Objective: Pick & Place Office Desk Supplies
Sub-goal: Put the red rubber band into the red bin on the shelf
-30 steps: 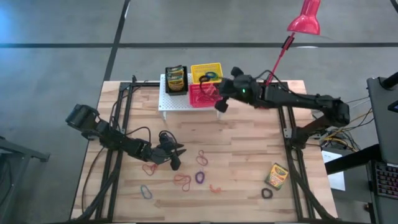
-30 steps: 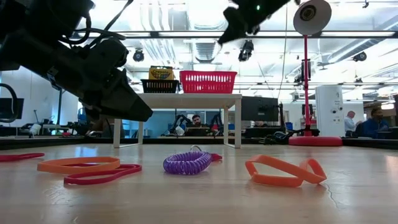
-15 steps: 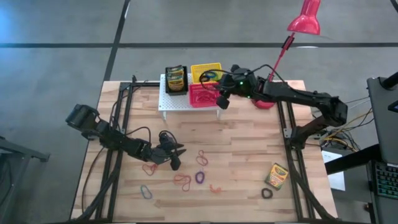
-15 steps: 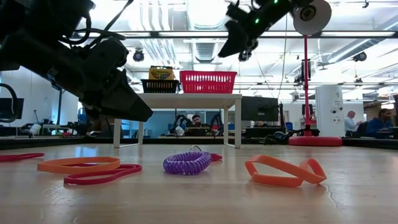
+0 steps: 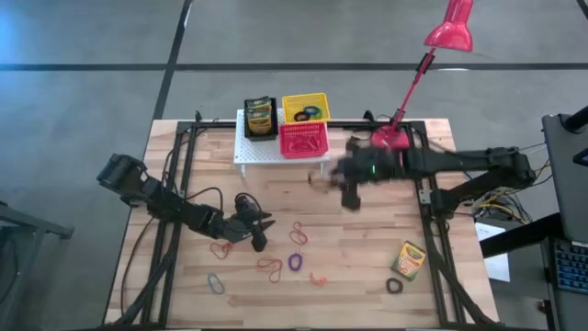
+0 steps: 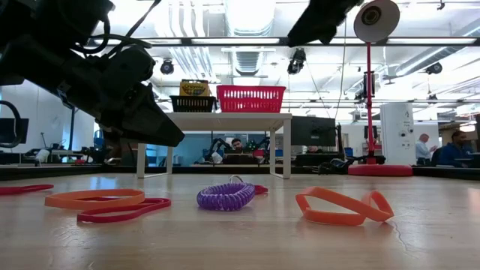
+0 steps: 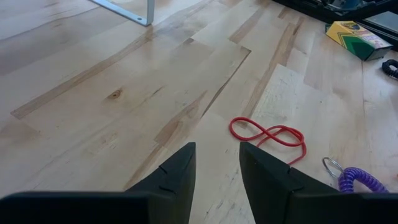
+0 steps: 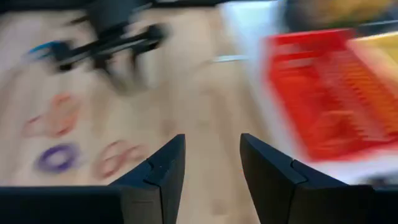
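At the desk's back edge, toward the left, a white perforated rack [image 5: 253, 149] stands on legs and carries three small baskets. The yellow basket [image 5: 304, 108] sits at the rack's back and holds a few dark and blue-green elastic loops. The pink-red basket [image 5: 303, 140] sits just in front of it; what it holds cannot be made out. The black basket [image 5: 260, 119] sits to the left of those two and holds a yellow-and-green crayon box [image 5: 260, 114], standing upright.

A second crayon box [image 5: 407, 260] lies flat near the desk's front right corner, with a black loop [image 5: 394, 286] just in front of it. Across the front middle of the desk lie loose loops: a red loop [image 7: 267, 134], a purple coiled loop [image 6: 226, 196], an orange loop [image 6: 343, 206] and a blue-grey loop [image 5: 216, 283] nearer the front left.

The right tool [image 5: 352, 191] hangs over the desk just in front of the rack's right end, fingers parted and empty. The left tool [image 5: 258, 230] hovers low over the desk's left middle, fingers apart with nothing between them, the red loop just ahead of it.

A red desk lamp [image 5: 393, 138] stands at the back right.
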`<action>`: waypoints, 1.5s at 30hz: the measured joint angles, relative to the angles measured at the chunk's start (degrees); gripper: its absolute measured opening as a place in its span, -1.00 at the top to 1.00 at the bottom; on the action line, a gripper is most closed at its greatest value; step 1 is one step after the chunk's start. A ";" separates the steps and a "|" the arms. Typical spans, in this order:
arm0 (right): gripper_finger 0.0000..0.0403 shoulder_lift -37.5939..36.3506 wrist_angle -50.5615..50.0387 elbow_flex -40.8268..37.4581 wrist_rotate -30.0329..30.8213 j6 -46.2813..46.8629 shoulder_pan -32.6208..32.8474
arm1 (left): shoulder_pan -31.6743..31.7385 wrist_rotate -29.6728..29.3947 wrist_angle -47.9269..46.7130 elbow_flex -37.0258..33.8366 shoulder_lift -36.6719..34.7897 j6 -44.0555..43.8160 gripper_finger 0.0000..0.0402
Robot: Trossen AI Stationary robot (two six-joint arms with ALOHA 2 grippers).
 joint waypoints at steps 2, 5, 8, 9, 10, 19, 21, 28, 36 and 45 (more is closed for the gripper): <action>0.29 0.10 5.41 -4.01 0.39 1.29 5.01 | 0.00 0.00 0.01 0.02 0.02 0.00 0.35; 0.31 2.13 17.22 -11.16 0.93 1.99 11.23 | 0.00 0.00 0.03 0.04 0.02 0.00 0.35; 0.33 6.51 29.88 -17.42 0.99 1.31 15.35 | 0.00 0.00 0.20 0.04 0.01 0.00 0.35; 0.33 8.38 33.66 -18.82 0.98 1.22 16.07 | 0.00 0.00 0.20 0.04 0.02 0.00 0.35; 0.33 10.16 37.29 -19.72 0.82 1.54 16.41 | 0.00 0.00 0.20 0.04 0.02 0.00 0.35; 0.13 28.76 48.44 -17.25 -9.76 0.61 14.07 | 0.17 0.00 0.23 0.07 0.02 0.00 0.35; 0.10 31.70 47.51 -15.52 -13.42 -3.48 13.10 | 0.17 0.00 0.20 0.07 0.02 0.00 0.35; 0.19 34.28 40.48 -11.11 -15.97 -9.09 9.86 | 0.17 0.00 0.20 0.07 0.02 0.00 0.35; 0.40 34.38 38.26 -11.78 -18.34 -20.28 9.57 | 0.17 0.00 0.19 0.07 0.02 0.00 0.35; 0.55 34.38 40.47 -11.82 -18.31 -22.38 8.21 | 0.17 0.00 0.20 0.07 0.02 -0.01 0.35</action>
